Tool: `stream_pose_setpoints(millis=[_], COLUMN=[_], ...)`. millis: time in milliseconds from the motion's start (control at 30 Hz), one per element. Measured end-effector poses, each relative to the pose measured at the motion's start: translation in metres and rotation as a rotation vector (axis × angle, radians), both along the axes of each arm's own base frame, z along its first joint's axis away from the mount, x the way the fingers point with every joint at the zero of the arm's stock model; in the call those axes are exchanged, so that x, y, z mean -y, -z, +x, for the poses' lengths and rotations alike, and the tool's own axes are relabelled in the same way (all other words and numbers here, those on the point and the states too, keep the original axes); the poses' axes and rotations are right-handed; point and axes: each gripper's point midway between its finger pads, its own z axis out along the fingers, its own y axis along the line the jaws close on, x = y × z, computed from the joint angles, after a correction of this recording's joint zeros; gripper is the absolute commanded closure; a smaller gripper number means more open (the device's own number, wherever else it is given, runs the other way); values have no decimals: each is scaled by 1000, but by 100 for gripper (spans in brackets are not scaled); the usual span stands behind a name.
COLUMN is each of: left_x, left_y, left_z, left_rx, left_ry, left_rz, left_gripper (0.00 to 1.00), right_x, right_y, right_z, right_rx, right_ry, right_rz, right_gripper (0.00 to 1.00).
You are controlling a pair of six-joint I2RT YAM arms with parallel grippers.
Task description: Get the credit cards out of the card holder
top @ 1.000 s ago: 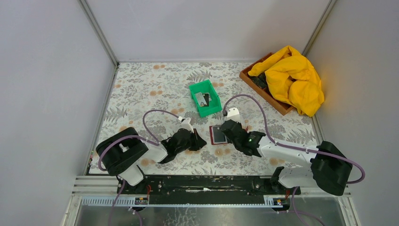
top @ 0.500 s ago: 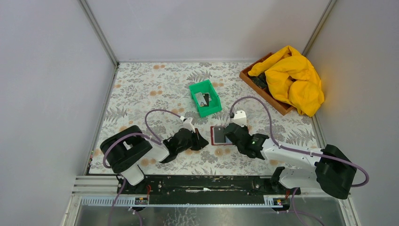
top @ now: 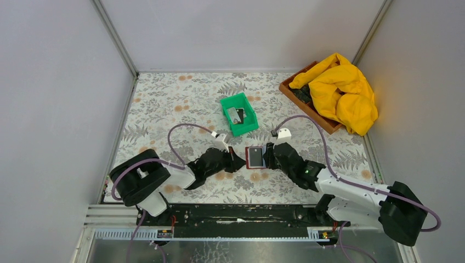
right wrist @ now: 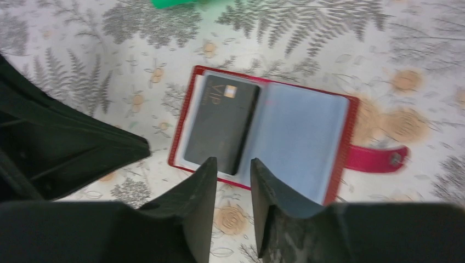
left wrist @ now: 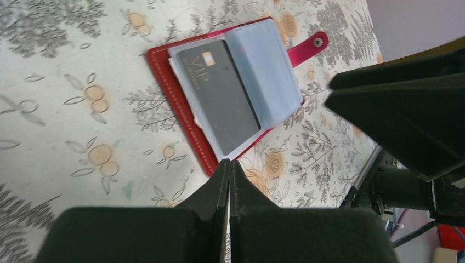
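Black fingers on my left gripper (left wrist: 229, 165) are pressing flat together, with no gap between them and nothing pinched. The tip is pointing at the red edge of the card holder (left wrist: 181, 104), right beside it; I cannot tell whether it is touching.

My right gripper (right wrist: 234, 164) is coming at the holder from the opposite side. Its jaws are standing narrowly parted with nothing between them, hanging over the holder's edge by the end of the black card (right wrist: 222, 123).

Between the two grippers the card holder is lying open and flat on the floral tablecloth (top: 164, 104). The black card, marked VIP, is sitting in one page. A pale blue-grey sleeve (right wrist: 299, 142) is lying flat on the other page. The red strap (right wrist: 378, 159) with its stud is sticking out sideways onto the cloth.

Farther back, the green bin (top: 247, 125) is standing near the holder but apart from it. A grey card (top: 234, 115) and a dark card (top: 241, 113) are lying inside it.

At the far right, a yellow cloth (top: 342, 90) is spilling over a wooden tray (top: 307, 107).
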Motion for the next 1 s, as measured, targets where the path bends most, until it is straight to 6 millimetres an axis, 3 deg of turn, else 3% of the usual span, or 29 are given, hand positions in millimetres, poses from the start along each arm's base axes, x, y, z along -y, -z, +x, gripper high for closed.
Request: stream_pose_setpoints(millis=[100,200,400,567,767,1000], left_x=[9,18,30,36,34,33], left_y=[-5,-10,-12,-7,11,23], left_z=[2,6,10,12,10,7], left_rx=[13,26,38,32,0,-24], left_ry=[27,48,84,98,102,111], left_rz=[-11,-21,-20,-7,26,45], left_gripper=[100,100,100,100,100,100], right_x=[-19,-30,-37,-31,-14,-16], right_y=[7,12,25,36,50,58], right_z=[0,5,12,14,17,17], right_rx=[-54,-91,-149,-176,-210,-239], right_ry=[-66,-93,-103,-77,-14,-19], right_rz=[110,176,260,300,331,343], right_gripper=[90,100,100,100,100,100])
